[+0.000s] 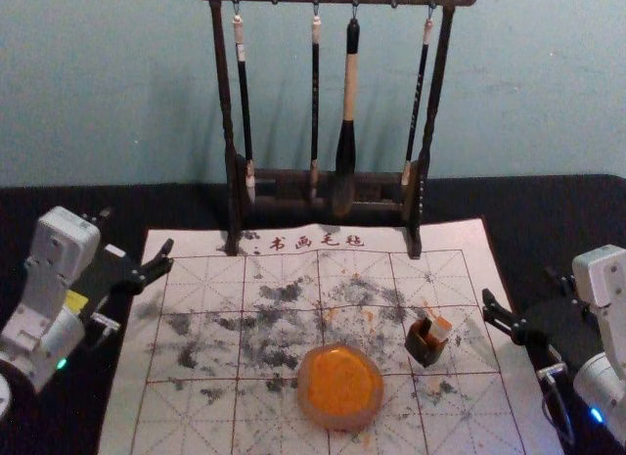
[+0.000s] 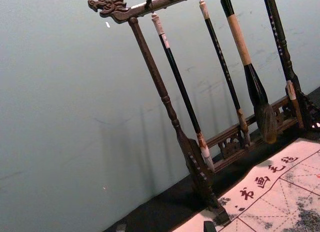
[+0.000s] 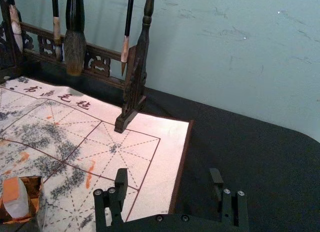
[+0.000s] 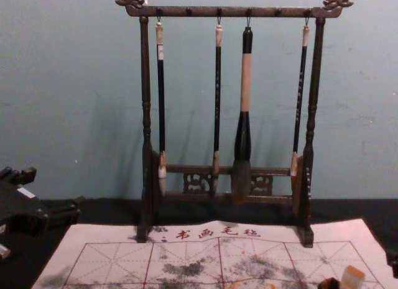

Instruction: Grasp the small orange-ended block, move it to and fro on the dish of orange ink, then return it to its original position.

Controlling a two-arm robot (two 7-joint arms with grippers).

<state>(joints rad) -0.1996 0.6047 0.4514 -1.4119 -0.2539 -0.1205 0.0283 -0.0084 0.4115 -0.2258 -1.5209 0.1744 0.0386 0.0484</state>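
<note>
We see a dark wooden rack [image 4: 186, 12] standing upright at the far edge of a pale mat [image 1: 196, 246], its top bar ending in carved dragon heads [image 2: 107, 5]. Four brushes hang from it, tips down. From left to right, we find a slim brush [image 1: 245, 103], another slim one [image 1: 315, 93], a thick brush [image 1: 349, 93] with a black and tan handle and full dark bristles, and a last slim brush [image 1: 418, 108]. Across the mat we see a printed grid of red-brown lines, four dark Chinese characters [image 1: 316, 242] near the far edge, grey-black smudges [image 1: 281, 294] and orange streaks [image 3: 90, 174]. Beneath lies a black tabletop [image 1: 548, 196]; behind rises a scuffed blue-green wall [image 1: 98, 83].
</note>
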